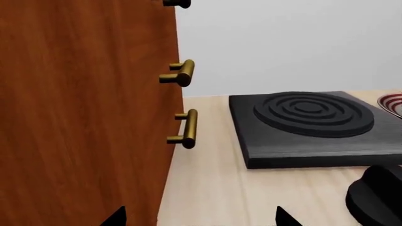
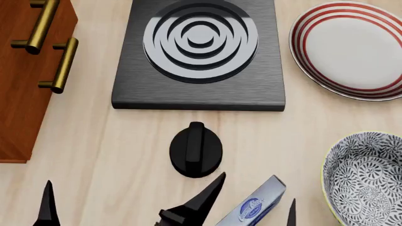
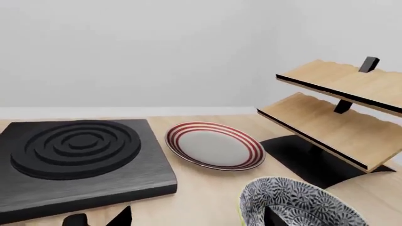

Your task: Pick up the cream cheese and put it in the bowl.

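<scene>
1. While the cream cheese (image 2: 259, 207) sits tilted at the bottom centre of the head view, between the 2 dark fingers of the right gripper (image 2: 254, 202), the box is not yet gripped or lifted.
2. The bowl (image 2: 367, 176) waits at the lower right of that frame, just beside the box and with nothing visible inside.
3. The left gripper (image 2: 47, 205) pokes 1 fingertip into the lower left corner; its wrist view shows 2 tips well apart with nothing between them.
4. By these pictures the pick-up is not done yet; after it, carrying the box over the yellowish rim and releasing it remains.
5. A black knob (image 2: 195, 149) and a stove plate (image 2: 199, 56) fill the centre.
</scene>
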`<state>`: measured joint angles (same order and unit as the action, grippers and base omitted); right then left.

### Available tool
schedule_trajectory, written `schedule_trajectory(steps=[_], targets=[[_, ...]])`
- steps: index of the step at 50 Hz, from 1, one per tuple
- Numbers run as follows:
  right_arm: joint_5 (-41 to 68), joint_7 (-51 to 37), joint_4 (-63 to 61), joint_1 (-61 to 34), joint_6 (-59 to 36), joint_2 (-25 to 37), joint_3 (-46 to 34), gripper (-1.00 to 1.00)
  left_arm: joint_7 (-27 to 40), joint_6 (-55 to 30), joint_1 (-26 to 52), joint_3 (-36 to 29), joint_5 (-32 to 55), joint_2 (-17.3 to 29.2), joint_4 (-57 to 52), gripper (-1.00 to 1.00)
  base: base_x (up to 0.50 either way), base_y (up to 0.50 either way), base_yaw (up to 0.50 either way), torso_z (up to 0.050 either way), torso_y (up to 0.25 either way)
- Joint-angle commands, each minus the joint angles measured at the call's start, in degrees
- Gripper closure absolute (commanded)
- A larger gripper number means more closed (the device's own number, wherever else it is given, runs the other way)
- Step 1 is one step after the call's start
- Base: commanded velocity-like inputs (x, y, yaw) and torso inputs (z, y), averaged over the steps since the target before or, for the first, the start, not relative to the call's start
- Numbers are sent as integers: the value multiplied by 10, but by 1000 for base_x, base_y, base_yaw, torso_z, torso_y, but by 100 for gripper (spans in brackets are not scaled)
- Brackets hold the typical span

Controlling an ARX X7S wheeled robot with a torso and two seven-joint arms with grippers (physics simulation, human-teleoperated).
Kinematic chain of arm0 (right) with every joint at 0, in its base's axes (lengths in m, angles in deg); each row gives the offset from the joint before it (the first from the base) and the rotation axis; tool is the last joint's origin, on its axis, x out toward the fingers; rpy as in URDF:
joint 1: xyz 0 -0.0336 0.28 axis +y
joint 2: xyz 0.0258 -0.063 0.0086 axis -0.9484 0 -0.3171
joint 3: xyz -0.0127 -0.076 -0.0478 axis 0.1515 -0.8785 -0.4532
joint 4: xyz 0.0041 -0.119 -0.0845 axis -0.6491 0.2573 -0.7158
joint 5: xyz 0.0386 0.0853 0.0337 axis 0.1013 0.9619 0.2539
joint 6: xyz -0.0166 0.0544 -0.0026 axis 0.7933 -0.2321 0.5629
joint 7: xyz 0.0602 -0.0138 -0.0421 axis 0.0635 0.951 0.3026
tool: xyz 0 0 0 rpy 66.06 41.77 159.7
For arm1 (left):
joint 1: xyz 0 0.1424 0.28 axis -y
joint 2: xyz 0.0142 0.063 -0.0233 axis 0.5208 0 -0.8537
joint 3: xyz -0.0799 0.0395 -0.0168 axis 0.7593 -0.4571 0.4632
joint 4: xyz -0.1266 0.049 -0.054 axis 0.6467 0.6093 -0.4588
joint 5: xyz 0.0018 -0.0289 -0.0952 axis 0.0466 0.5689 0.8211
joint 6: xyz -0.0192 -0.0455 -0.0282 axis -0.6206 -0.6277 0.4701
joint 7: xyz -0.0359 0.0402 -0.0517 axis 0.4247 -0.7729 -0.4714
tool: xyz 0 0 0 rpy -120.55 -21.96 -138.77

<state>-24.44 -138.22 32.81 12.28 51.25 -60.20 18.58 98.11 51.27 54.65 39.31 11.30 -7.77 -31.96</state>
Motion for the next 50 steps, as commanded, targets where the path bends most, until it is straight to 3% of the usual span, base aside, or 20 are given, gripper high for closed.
schedule_trajectory(steps=[1, 20, 50], targets=[[57, -41, 10, -27, -28, -7, -13, -100, 2, 18, -5, -6, -14, 1, 11, -100, 0, 0, 0, 0, 0], [120, -118, 72, -42, 34, 6, -22, -100, 2, 33, -9, 9, 10, 3, 20, -100, 0, 0, 0, 0, 0], [241, -128, 80, -61, -26, 6, -9, -100, 5, 48, -1, 16, 22, 1, 51, -100, 0, 0, 0, 0, 0]])
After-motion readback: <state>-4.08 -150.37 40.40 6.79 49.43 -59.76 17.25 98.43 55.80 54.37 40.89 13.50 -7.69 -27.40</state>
